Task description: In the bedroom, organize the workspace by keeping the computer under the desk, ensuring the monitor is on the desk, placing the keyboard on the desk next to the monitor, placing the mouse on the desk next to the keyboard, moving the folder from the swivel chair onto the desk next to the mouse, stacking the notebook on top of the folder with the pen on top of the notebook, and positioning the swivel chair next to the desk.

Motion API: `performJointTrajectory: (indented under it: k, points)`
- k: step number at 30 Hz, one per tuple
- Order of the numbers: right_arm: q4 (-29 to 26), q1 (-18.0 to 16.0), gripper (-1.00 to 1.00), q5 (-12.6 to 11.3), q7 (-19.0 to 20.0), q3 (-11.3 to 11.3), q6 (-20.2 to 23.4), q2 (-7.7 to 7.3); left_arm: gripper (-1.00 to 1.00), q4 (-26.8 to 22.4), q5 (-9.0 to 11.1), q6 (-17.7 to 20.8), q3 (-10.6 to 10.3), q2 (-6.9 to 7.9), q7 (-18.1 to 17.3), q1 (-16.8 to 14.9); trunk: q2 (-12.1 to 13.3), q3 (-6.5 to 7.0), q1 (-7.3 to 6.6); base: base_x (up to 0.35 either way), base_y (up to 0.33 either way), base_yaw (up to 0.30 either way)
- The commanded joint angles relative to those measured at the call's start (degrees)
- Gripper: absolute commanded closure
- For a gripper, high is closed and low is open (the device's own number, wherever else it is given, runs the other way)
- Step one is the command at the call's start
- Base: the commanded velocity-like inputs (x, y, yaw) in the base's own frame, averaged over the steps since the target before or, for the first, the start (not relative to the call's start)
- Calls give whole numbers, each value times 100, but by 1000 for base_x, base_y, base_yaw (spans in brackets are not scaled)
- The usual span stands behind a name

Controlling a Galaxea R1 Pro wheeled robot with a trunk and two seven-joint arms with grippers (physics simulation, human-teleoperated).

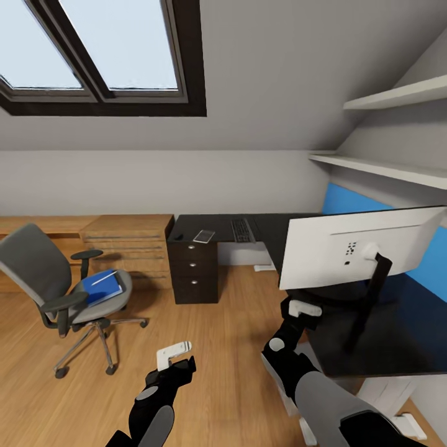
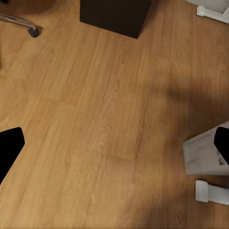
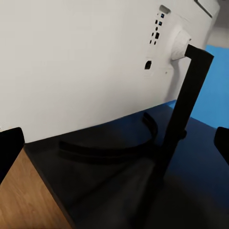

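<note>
The monitor stands on the near wing of the black desk, white back toward me, on a thin black stand. My right gripper is open just before the stand's round base, at the desk's edge. Farther back on the desk lie the keyboard and the grey notebook. The swivel chair stands at left, apart from the desk, with the blue folder and the white pen on its seat. My left gripper hangs open over bare floor. The white computer sits low beside the desk. I cannot make out the mouse.
A light wood dresser runs along the back wall between chair and desk. The desk's drawer unit has round knobs. Shelves hang on the right wall. Open wood floor lies between me, the chair and the desk.
</note>
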Motion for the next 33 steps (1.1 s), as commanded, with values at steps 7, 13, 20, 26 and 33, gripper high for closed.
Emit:
performJointTrajectory:
  k: [7,13,20,26,33]
  points:
    - [9,-6,-100,15,-23,4,-23,2,-100,-7,40,16,-2,-2,44,-7,277,118,-153,189,0,0]
    - [9,-6,-100,15,-23,4,-23,2,-100,-7,41,16,-4,0,44,-8,438,190,-240,292,0,0]
    - [9,-6,-100,15,-22,4,-23,2,-100,-7,41,16,-5,-3,42,-7,438,190,-240,221,0,0]
    - [9,-6,-100,15,-18,4,-23,2,-100,-3,41,16,-5,-3,42,-8,438,190,-240,36,0,0]
    - [10,-6,-100,15,-7,4,-23,2,-100,1,49,16,-5,-6,35,-8,438,190,-240,70,87,0]
